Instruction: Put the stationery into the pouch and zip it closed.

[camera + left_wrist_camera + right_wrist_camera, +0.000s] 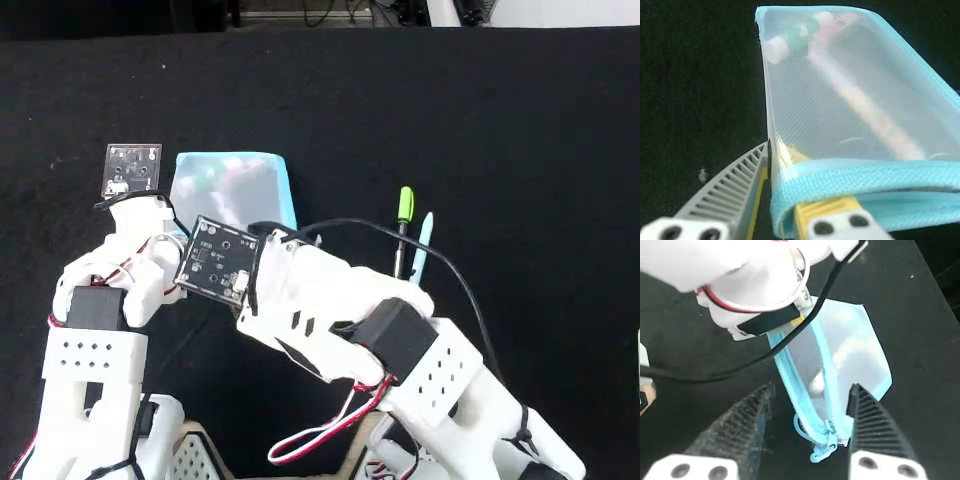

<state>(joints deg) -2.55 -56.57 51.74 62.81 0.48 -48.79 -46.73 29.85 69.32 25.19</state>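
Observation:
The light blue mesh pouch (pixel 232 185) lies on the black table, with white, green and pink stationery (pixel 805 32) showing through its wall. My left gripper (pixel 775 152) is shut on the pouch's end by the zipper edge (pixel 865 175), with one grey finger (pixel 737 192) outside. My right gripper (pixel 811 390) is open over the other end, and the zipper pull (pixel 829 436) lies between its dark fingers (pixel 742 432). The two zipper tapes (pixel 805 375) stand slightly apart. A green-capped pen (pixel 404 215) and a light blue pen (pixel 421 242) lie on the table to the right of the pouch.
The right arm (pixel 360 330) crosses the middle of the table towards the pouch, and its black cable (pixel 440 260) arcs over the two pens. The left arm (pixel 100 310) stands at the near left. Bare black cloth (pixel 500 130) spreads behind and right.

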